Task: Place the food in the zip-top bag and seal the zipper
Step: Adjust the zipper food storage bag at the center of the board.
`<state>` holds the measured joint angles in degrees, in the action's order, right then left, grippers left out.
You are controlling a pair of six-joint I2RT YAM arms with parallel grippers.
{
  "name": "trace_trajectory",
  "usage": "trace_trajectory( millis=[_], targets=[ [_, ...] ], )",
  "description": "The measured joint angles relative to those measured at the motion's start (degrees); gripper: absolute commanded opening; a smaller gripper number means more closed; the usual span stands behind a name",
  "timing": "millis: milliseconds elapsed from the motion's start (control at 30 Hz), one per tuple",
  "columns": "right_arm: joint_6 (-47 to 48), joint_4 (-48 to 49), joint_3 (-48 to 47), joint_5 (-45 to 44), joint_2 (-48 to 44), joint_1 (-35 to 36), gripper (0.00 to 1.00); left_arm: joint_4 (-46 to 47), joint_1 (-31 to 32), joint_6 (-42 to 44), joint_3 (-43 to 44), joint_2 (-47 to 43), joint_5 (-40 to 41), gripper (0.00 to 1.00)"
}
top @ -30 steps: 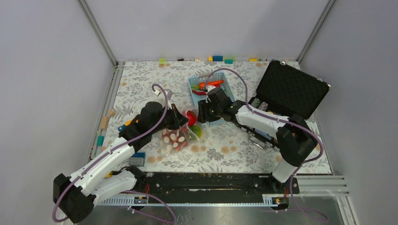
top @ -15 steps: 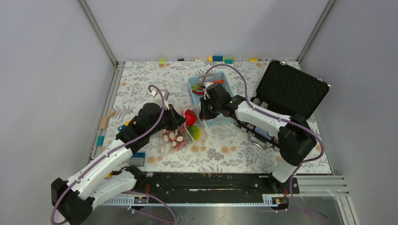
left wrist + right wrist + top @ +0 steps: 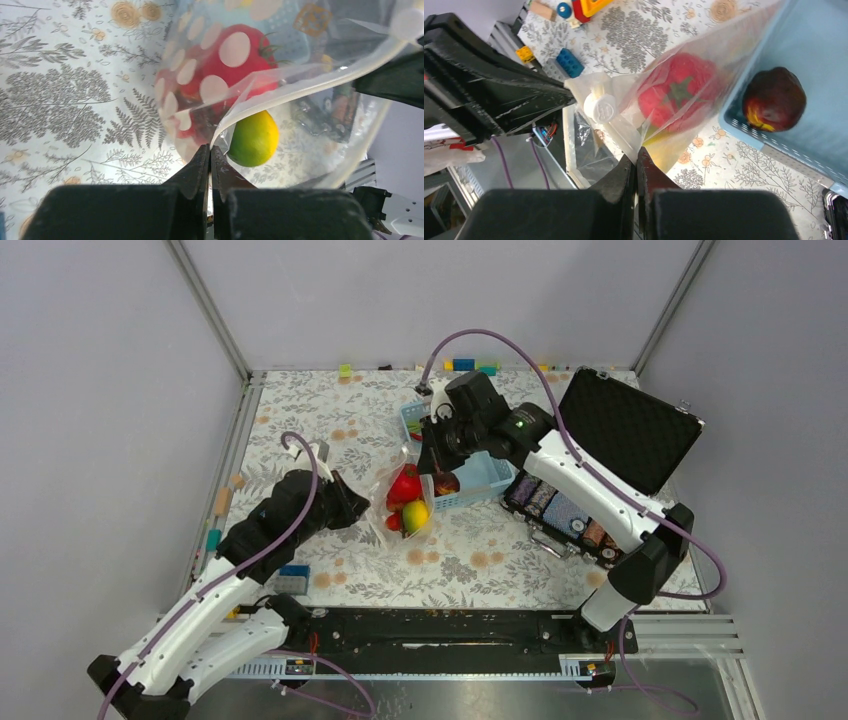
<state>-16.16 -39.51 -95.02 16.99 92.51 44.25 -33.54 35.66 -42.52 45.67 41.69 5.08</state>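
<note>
Both arms have drawn apart in the last second, lifting the zip-top bag (image 3: 384, 502) taut between them beside the blue basket (image 3: 487, 472). My left hand (image 3: 210, 156) is clamped on one end of its mouth, my right hand (image 3: 636, 159) on the other. The red tomato (image 3: 235, 55) and yellow-green mango (image 3: 255, 139) have slid inside; the zipper (image 3: 300, 89) still gapes, and one dark fruit (image 3: 774, 98) waits in the basket

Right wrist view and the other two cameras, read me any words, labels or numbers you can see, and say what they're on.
None can be read in any view.
Round white tab on the zip-top bag: a raised mark, too blurred to read.
Chip stacks in the black case: any markings too small to read.
</note>
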Motion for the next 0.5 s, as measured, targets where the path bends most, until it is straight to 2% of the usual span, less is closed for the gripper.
trace_trajectory(
  millis=[33, 133, 333, 400, 500],
  targets=[
    [0.4, -1.2, -1.7, 0.7, 0.5, 0.2, 0.0, -1.6, 0.0, -0.1, 1.0, 0.4, 0.5, 0.0],
    [1.5, -4.9, -7.1, 2.1, 3.1, 0.7, 0.0, -5.9, 0.0, -0.4, 4.3, 1.8, 2.0, 0.14],
    [1.3, -6.0, -9.2, 3.8, 6.8, 0.8, 0.0, -9.0, 0.0, -0.6, 5.9, 3.2, 3.0, 0.5],
    [0.9, -5.6, -8.8, 4.6, 7.6, 0.8, 0.0, -9.4, 0.0, -0.2, 6.0, 4.0, 2.8, 0.56],
    [0.5, -4.6, -8.2, 5.9, 7.9, 0.9, 0.0, -9.5, 0.0, 0.6, 6.3, 5.6, 2.5, 0.57]
  ],
)
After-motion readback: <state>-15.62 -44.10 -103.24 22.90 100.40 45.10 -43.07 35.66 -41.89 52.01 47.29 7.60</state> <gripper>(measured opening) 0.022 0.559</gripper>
